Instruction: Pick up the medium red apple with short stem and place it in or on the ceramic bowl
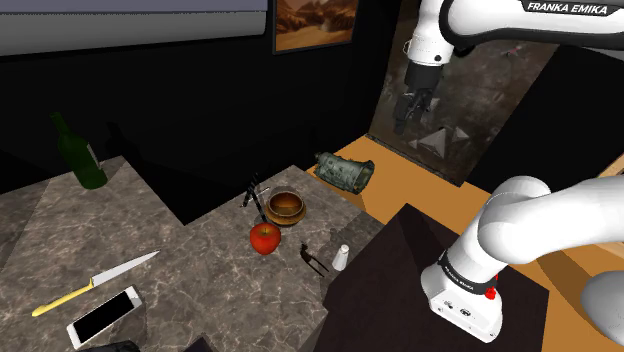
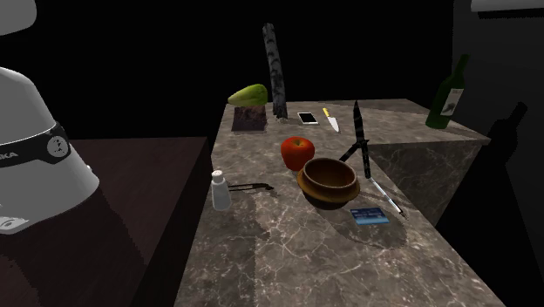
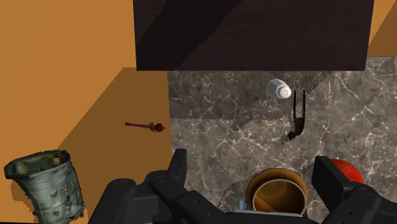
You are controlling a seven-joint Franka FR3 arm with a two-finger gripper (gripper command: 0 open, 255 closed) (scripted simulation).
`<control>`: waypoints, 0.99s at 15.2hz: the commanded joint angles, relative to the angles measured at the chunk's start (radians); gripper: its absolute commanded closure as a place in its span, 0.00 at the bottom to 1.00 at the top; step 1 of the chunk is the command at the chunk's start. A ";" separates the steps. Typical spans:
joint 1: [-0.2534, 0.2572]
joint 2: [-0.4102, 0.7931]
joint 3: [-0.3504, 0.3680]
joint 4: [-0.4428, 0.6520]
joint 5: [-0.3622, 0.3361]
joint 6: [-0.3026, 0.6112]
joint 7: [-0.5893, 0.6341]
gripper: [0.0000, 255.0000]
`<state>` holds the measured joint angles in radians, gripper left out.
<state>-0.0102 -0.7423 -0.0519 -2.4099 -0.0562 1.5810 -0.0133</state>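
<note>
A red apple (image 1: 264,238) (image 2: 297,152) with a short stem rests on the marble counter (image 1: 190,270), right beside a brown bowl (image 1: 285,215) (image 2: 324,191). My gripper (image 1: 410,112) hangs high above the orange floor, well away from both toward the shoulder view's upper right. Its fingers (image 3: 178,170) are open with nothing between them. Far below the gripper (image 3: 253,163) in the wrist view lie the bowl (image 3: 261,184) and the apple (image 3: 348,170); the apple is partly hidden by one finger.
A white shaker (image 1: 341,258) (image 3: 278,88) and a dark tool (image 1: 315,261) lie near the counter's edge. A black folding stand (image 2: 360,135), blue card (image 2: 370,214), knife (image 1: 95,282), phone (image 1: 104,316) and green bottle (image 1: 78,152) share the counter. A greenish cylinder (image 1: 345,171) lies on the floor.
</note>
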 commanded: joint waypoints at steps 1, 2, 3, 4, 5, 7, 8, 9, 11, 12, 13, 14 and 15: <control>0.000 0.000 0.000 0.000 0.000 0.000 0.000 0.00; 0.006 0.016 0.010 -0.014 0.009 0.030 0.012 0.00; 0.013 0.034 0.020 -0.027 0.017 0.060 0.024 0.00; 0.019 0.053 0.031 -0.038 0.025 0.091 0.036 0.00; 0.026 0.074 0.041 -0.049 0.033 0.121 0.047 0.00; 0.039 0.119 0.061 -0.065 0.049 0.182 0.070 0.00; 0.045 0.143 0.071 -0.071 0.056 0.213 0.081 0.00; 0.051 0.169 0.081 -0.076 0.063 0.244 0.092 0.00; 0.063 0.224 0.102 -0.082 0.075 0.305 0.114 0.00; 0.069 0.254 0.112 -0.082 0.081 0.335 0.125 0.00; 0.075 0.284 0.121 -0.082 0.086 0.365 0.136 0.00; 0.080 0.315 0.131 -0.080 0.090 0.394 0.146 0.00; 0.085 0.348 0.141 -0.076 0.094 0.423 0.157 0.00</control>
<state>0.0685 -0.4368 0.0768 -2.4988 0.0319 1.9730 0.1295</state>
